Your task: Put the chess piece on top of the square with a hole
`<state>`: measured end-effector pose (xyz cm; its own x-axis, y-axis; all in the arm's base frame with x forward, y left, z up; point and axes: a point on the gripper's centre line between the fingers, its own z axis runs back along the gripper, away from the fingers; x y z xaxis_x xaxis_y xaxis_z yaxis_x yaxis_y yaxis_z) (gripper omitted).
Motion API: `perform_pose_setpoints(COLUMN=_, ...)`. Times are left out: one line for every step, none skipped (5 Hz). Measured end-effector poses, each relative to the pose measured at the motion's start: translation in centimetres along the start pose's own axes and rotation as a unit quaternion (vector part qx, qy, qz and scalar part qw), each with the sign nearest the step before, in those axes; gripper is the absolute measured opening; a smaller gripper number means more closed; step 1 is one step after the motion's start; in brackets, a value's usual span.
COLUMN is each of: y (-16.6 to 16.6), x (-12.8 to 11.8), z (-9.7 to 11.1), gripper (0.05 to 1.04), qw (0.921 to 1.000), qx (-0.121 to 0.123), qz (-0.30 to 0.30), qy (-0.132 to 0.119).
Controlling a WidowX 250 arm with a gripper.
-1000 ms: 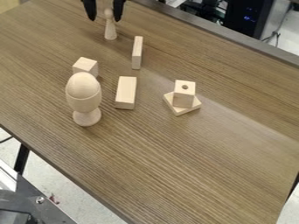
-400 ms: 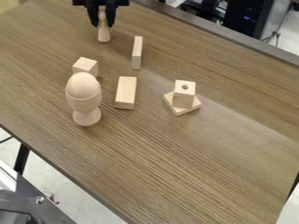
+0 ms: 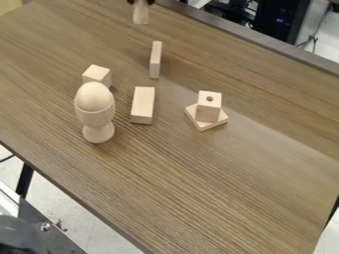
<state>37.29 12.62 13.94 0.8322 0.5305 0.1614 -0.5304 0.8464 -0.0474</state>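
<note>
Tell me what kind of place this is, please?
It's probably a robot lab. A robot gripper holds a wooden chess piece, wooden blocks stand on the table like a little test, and a dark box with blue lights is behind.

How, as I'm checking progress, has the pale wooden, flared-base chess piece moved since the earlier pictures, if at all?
Yes: the chess piece moved up and rightward in view, farther above the narrow, pale wooden block.

tool (image 3: 141,2): cut by top edge | chess piece (image 3: 140,14): head cut off
</note>
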Motion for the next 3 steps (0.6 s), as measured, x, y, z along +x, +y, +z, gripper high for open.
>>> perform_pose_setpoints(y=-2.9, x=-2.8, z=2.5, gripper=0.357, qw=0.9997, qx=-0.011, qz=-0.02, qy=-0.013)
perform_pose_setpoints(y=-5.9, x=-5.7, z=3.1, gripper=0.357, qw=0.9989, qx=-0.009, qz=-0.045, qy=-0.009)
perform_pose_setpoints(y=-7.6, x=-8.2, z=2.8, gripper=0.357, qw=0.9979, qx=-0.013, qz=-0.064, qy=0.004)
